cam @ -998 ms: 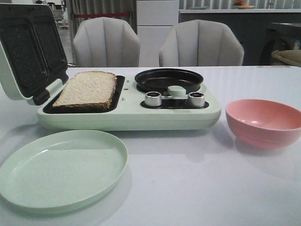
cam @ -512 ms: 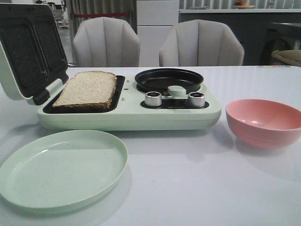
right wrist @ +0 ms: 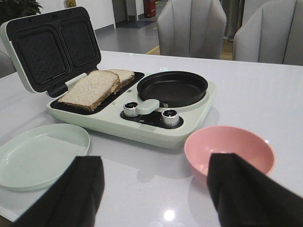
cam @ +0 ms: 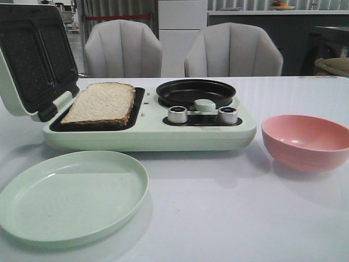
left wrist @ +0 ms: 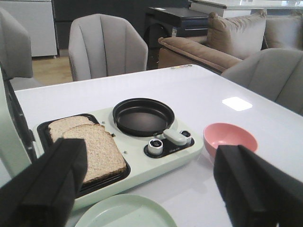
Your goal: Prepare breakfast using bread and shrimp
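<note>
You have both jaws spread wide and holding nothing (above the counter [cam: 229, 207]); the bread [cam: 103, 102] lies in the open sandwich maker [cam: 147, 134]

The far bread slice [left wrist: 64, 126] lies half under the near one in the wrist views, and is hidden behind it in the front view; the lid [cam: 32, 54] is cut off there. The bowl [cam: 307, 141] interior shows no shrimp; its floor is partly hidden by the rim.
</note>
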